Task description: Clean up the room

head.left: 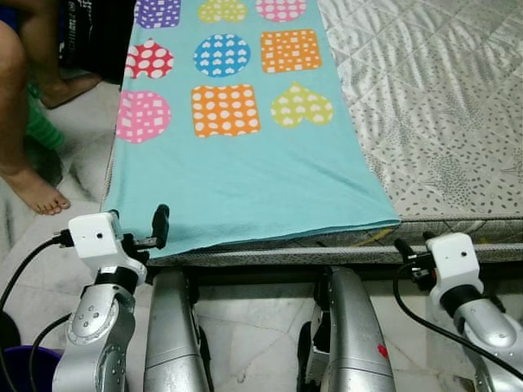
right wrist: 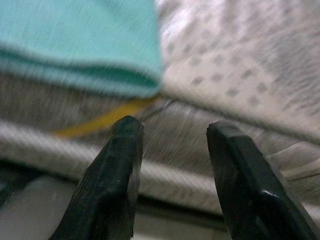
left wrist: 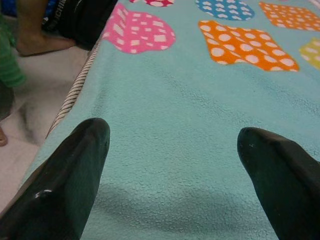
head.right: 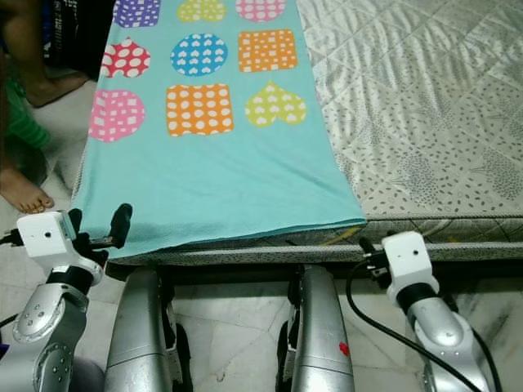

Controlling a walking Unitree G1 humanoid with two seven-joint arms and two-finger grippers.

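Fleecy turquoise blanket (head.left: 245,180) on quilted speckled mattress (head.left: 433,122), left gripper (left wrist: 172,165) and right gripper (right wrist: 175,165) jaws spread

Blanket (head.left: 245,175) on bed's (head.left: 441,106) left half

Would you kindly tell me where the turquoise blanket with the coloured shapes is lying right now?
The turquoise blanket lies spread flat on the left side of the bed, its near edge reaching the mattress edge in front of the left gripper.
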